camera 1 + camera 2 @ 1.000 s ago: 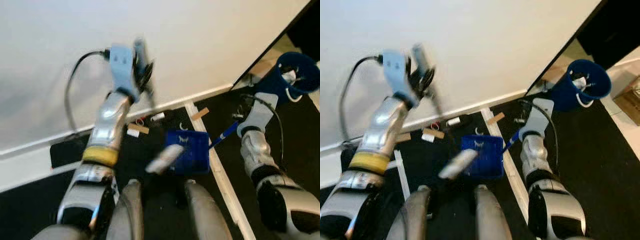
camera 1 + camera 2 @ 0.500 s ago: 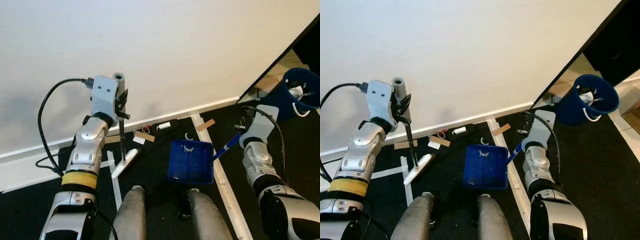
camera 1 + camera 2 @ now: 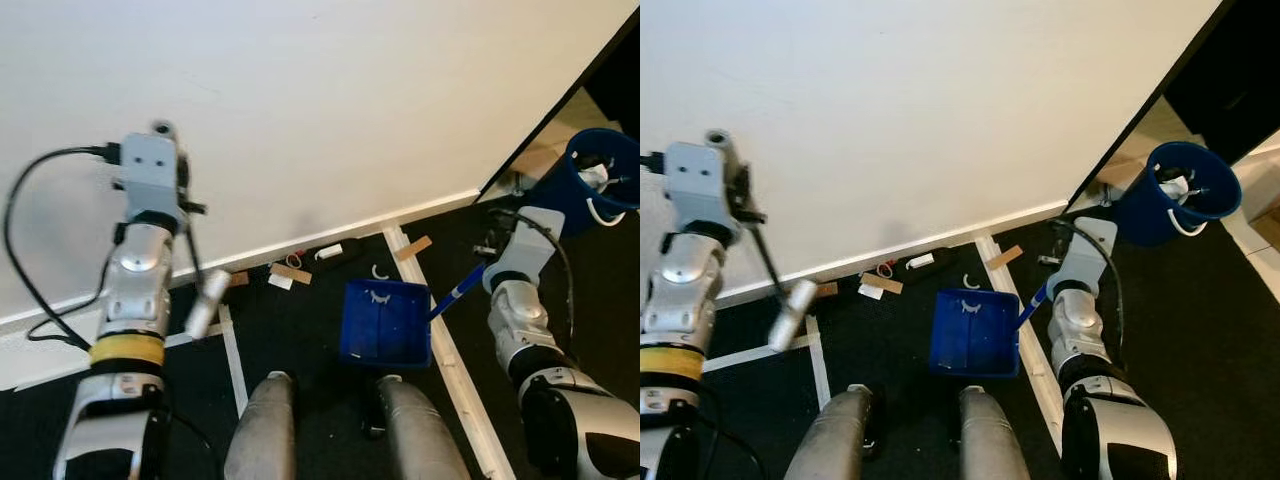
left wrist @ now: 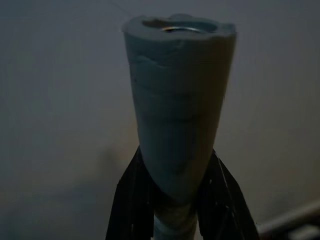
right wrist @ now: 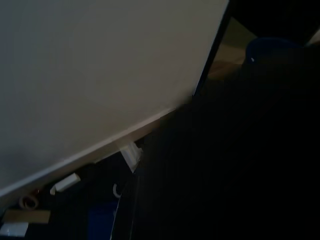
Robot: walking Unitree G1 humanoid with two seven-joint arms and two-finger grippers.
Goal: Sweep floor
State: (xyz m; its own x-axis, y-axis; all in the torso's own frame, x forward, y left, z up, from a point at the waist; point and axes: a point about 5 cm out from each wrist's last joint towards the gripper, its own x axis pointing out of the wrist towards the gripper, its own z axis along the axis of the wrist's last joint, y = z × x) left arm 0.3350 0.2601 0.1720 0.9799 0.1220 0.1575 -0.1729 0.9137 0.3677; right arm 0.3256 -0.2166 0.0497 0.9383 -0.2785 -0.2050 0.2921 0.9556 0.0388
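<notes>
Broom swung out left, head off the debris

Left gripper [image 4: 175, 210] fingers clamp grey foam-handled broom [image 3: 205, 300]; head now lifted vs 0.5 s ago, set for next stroke toward blue plastic dustpan [image 3: 385, 323]. Right gripper holds its handle; fingers: can't tell.

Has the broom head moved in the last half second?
Yes. The broom head has swung toward the robot's left, away from the blue dustpan, up off the floor.

The broom handle [image 4: 177, 115] wears a matt grey grip, seemingly foam, pinched by smooth black fingers [image 4: 131, 200]. The dustpan [image 3: 975, 332] and bucket [image 3: 1185, 195] look like glossy blue plastic. The floor [image 3: 1200, 330] is matt black; the arms show polished silver metal.
</notes>
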